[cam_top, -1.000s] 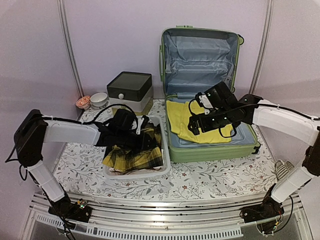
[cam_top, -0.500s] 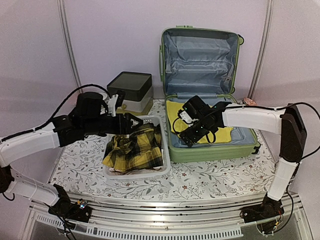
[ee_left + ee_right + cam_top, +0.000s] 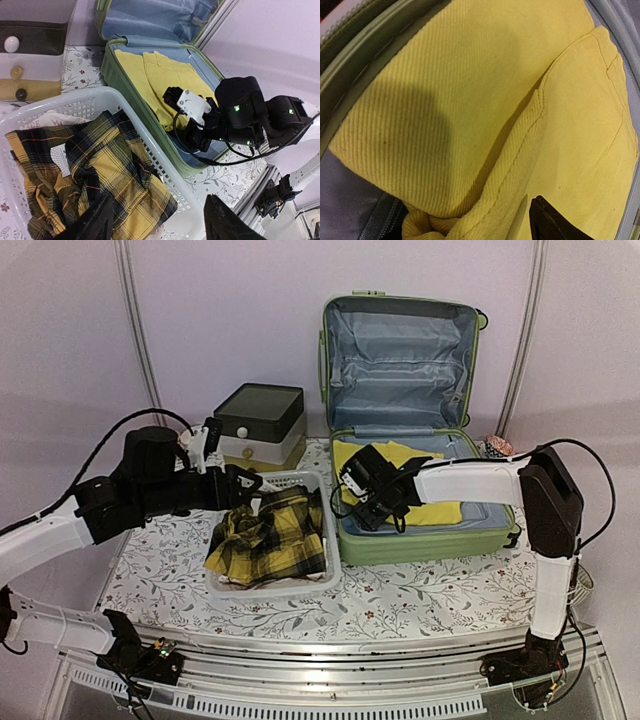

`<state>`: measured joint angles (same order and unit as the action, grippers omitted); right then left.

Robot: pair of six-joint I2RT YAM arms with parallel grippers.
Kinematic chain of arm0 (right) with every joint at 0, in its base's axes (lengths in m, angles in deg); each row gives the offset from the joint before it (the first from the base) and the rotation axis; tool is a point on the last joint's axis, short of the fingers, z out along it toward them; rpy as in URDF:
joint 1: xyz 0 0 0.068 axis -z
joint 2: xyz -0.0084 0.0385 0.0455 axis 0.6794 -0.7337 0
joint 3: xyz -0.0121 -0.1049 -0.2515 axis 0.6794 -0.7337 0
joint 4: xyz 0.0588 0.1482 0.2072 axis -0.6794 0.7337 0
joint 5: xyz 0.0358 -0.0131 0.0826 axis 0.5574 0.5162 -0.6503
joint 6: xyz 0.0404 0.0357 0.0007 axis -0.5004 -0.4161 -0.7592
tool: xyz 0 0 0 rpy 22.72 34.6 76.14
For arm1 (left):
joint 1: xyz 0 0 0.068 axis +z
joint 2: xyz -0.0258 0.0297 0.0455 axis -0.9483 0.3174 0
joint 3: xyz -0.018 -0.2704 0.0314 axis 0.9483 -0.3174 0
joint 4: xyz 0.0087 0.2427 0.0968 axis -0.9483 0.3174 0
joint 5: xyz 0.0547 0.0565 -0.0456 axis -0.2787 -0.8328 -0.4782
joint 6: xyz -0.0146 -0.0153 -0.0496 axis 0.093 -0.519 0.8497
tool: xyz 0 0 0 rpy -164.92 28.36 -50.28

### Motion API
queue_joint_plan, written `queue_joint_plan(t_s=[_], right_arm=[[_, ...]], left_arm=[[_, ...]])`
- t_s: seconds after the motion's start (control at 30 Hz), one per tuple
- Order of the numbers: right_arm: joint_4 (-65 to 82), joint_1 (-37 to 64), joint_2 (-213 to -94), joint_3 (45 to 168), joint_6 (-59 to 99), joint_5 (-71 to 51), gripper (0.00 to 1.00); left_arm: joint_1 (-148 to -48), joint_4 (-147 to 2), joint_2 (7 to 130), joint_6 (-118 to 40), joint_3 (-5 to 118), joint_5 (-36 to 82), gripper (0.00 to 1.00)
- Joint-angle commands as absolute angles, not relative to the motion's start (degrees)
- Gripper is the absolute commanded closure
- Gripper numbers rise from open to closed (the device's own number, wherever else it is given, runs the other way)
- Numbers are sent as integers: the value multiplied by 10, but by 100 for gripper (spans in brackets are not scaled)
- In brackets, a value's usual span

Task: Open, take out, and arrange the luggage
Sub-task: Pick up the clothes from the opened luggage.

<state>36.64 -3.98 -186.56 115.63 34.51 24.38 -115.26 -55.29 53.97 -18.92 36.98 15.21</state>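
Observation:
The light-green luggage (image 3: 420, 540) lies open at the back right, its lid upright and showing pale blue lining. A yellow garment (image 3: 440, 510) lies in its lower half and fills the right wrist view (image 3: 470, 90). My right gripper (image 3: 363, 506) is down at the suitcase's near-left corner, open, with a fold of the yellow cloth between its fingers (image 3: 555, 225). My left gripper (image 3: 250, 483) hovers above the far side of the white basket (image 3: 300, 585), partly open and empty (image 3: 160, 220). A yellow-and-black plaid shirt (image 3: 265, 540) lies in the basket.
A dark-lidded white-and-yellow drawer box (image 3: 262, 423) stands behind the basket, left of the suitcase. The basket's right wall nearly touches the suitcase's left side. A small pinkish object (image 3: 497, 446) sits behind the suitcase's right edge. Walls close in at the back and both sides.
My left gripper rose off the plaid shirt and drew back to the left, open. My right gripper moved left and down onto the yellow garment at the suitcase's near-left corner.

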Motion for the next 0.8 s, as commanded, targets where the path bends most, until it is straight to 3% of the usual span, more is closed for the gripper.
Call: queue_joint_plan(t_s=[0.0, 0.07, 0.23, 0.37, 0.43, 0.47, 0.77], right_arm=[[299, -40, -1876, 1159, 336, 334, 45], [282, -40, -1855, 1148, 334, 331, 65], [260, -39, -1766, 1114, 327, 268, 94], [281, -39, -1714, 1111, 325, 219, 97], [300, -39, -1695, 1114, 328, 197, 97], [314, -39, -1688, 1116, 329, 176, 97], [386, -44, -1643, 1144, 322, 62, 97]], left_arm=[[-1153, -548, 506, -186, 358, 127, 36], [-1152, -546, 498, -182, 354, 124, 36], [-1151, -549, 488, -173, 341, 129, 35], [-1151, -556, 479, -167, 332, 132, 29], [-1149, -548, 467, -144, 324, 102, 5], [-1149, -548, 459, -127, 317, 90, 2], [-1120, -590, 414, -87, 266, 125, 2]])
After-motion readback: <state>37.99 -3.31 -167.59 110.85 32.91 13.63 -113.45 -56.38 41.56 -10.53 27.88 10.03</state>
